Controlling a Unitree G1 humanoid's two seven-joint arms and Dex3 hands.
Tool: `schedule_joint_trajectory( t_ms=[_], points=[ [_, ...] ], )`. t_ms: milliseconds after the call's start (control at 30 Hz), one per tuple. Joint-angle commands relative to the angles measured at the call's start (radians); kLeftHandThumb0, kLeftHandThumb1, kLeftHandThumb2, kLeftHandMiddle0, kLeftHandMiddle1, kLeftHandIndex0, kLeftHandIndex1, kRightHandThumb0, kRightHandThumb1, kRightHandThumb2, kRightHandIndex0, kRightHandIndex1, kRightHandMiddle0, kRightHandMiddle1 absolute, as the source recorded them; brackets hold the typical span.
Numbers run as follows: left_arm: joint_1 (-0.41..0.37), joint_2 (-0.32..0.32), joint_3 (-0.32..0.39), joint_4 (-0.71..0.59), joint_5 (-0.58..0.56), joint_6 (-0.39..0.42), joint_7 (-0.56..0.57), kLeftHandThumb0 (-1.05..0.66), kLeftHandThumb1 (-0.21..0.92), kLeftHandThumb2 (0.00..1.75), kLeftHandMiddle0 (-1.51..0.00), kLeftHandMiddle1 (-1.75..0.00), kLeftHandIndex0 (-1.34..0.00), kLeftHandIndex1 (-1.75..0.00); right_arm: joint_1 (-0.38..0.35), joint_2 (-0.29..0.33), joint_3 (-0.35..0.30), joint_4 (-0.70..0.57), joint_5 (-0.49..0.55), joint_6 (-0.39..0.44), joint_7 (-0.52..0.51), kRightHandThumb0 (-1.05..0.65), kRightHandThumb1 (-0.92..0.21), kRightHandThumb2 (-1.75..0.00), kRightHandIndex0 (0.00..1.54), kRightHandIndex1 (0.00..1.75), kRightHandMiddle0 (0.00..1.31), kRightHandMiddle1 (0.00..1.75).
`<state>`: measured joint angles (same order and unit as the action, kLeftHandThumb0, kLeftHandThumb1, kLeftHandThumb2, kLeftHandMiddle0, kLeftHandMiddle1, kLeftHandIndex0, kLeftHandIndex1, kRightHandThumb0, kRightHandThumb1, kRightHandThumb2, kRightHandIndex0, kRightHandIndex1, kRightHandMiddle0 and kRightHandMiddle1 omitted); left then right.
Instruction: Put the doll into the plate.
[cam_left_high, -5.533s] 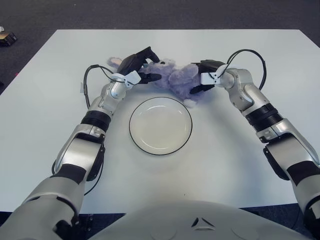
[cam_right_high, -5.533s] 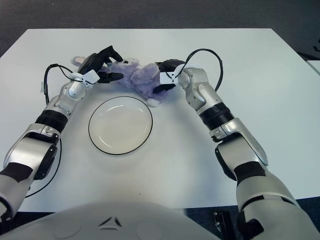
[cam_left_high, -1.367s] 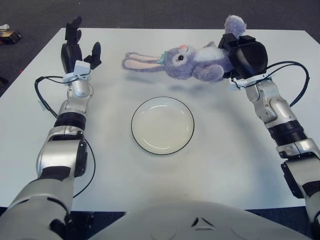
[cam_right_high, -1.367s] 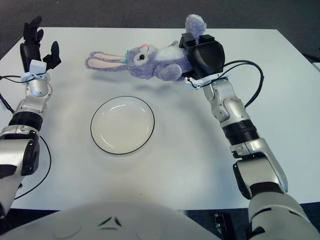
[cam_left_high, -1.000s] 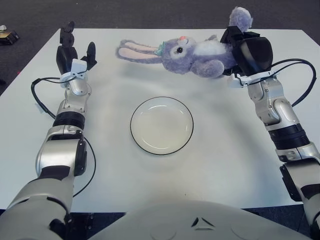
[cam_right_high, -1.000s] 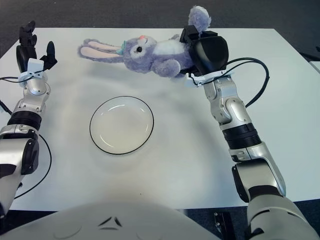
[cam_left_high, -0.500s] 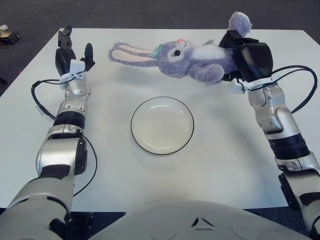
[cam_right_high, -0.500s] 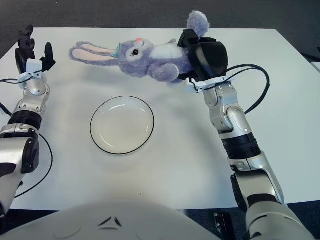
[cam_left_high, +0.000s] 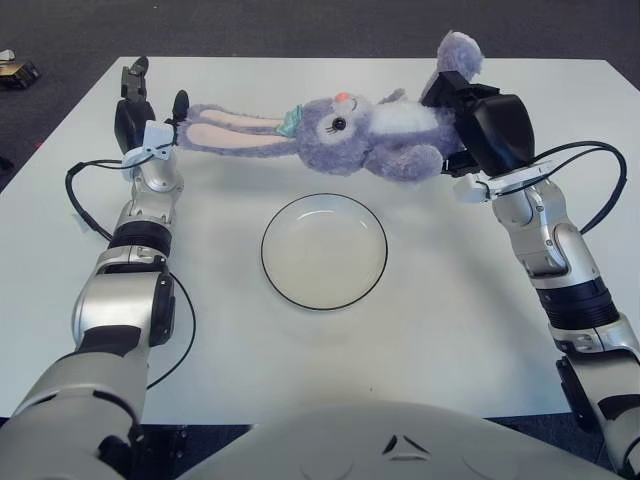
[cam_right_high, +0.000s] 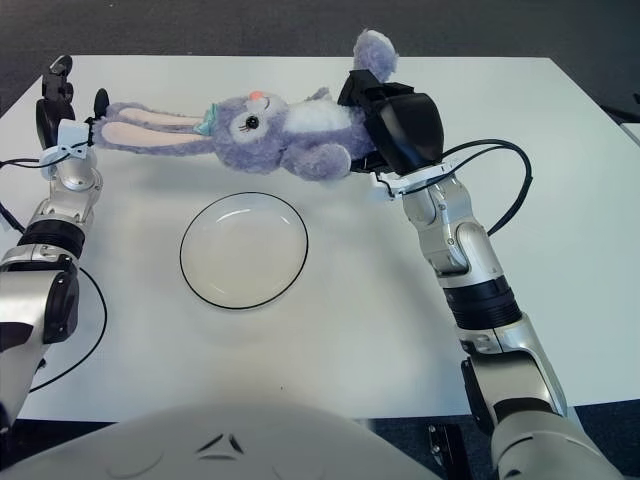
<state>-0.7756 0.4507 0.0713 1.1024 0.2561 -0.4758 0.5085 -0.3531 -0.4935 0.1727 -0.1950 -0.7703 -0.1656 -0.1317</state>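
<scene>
A purple plush rabbit doll (cam_left_high: 385, 135) with long pink-lined ears hangs stretched out in the air, behind and above the plate. My right hand (cam_left_high: 490, 130) is shut on its rear end, by the tail, at the right. The white plate (cam_left_high: 323, 250) with a dark rim lies bare at the table's middle. My left hand (cam_left_high: 145, 110) stands upright at the far left with fingers spread, holding nothing. The doll's ear tips (cam_right_high: 120, 132) show right beside it; whether they touch I cannot tell.
The white table (cam_left_high: 450, 330) ends at dark carpet on all sides. A black cable (cam_left_high: 75, 195) loops beside my left forearm, another (cam_left_high: 600, 190) by my right. A small object (cam_left_high: 15, 70) lies on the floor beyond the far left corner.
My right hand has lifted the doll off the table, and its ears now reach my left hand. The left hand has moved away to the far left and opened.
</scene>
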Motion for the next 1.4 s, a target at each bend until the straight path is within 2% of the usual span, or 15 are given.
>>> schedule_joint_trajectory(
  t_ms=[0,100,167,233,367,600,1367],
  points=[
    [-0.019,0.012,-0.007,0.009,0.004,-0.013,-0.004,-0.61,0.92,0.68,-0.49,-0.01,-0.27,-0.42,0.005,0.003,-0.015,-0.023,-0.006,-0.006,0.003,-0.4,-0.57,-0.98,0.9,1.75,0.41,1.75],
    [-0.02,0.012,-0.008,0.012,0.003,-0.014,-0.003,-0.61,0.92,0.68,-0.49,-0.01,-0.27,-0.42,0.006,0.005,-0.018,-0.024,-0.008,-0.009,0.005,-0.4,-0.57,-0.98,0.9,1.75,0.41,1.75],
    [-0.022,0.01,-0.011,0.016,0.003,-0.015,-0.005,-0.61,0.92,0.68,-0.49,-0.01,-0.27,-0.42,0.024,-0.007,-0.006,-0.02,-0.009,-0.07,-0.024,-0.4,-0.57,-0.98,0.9,1.75,0.41,1.75],
    [-0.023,0.009,-0.013,0.019,0.002,-0.016,-0.007,-0.61,0.92,0.68,-0.5,-0.01,-0.27,-0.43,0.04,-0.007,0.001,-0.025,-0.016,-0.098,-0.038,-0.4,-0.57,-0.98,0.9,1.75,0.41,1.75],
    [-0.025,0.008,-0.014,0.022,0.001,-0.018,-0.009,-0.61,0.92,0.68,-0.5,-0.01,-0.25,-0.47,0.062,0.003,0.001,-0.055,-0.031,-0.097,-0.024,-0.4,-0.58,-0.98,0.89,1.75,0.41,1.75],
    [-0.028,0.007,-0.015,0.031,-0.002,-0.022,-0.017,-0.61,0.92,0.67,-0.51,-0.01,-0.24,-0.5,0.087,0.01,-0.003,-0.124,-0.046,-0.065,0.061,-0.39,-0.6,-0.95,0.84,1.75,0.4,1.75],
    [-0.032,-0.005,-0.026,0.039,-0.003,-0.043,-0.03,-0.6,0.92,0.67,-0.53,-0.03,-0.24,-0.55,0.103,-0.006,-0.007,-0.141,-0.05,-0.096,0.122,-0.39,-0.61,-0.92,0.79,1.75,0.39,1.75]
  ],
)
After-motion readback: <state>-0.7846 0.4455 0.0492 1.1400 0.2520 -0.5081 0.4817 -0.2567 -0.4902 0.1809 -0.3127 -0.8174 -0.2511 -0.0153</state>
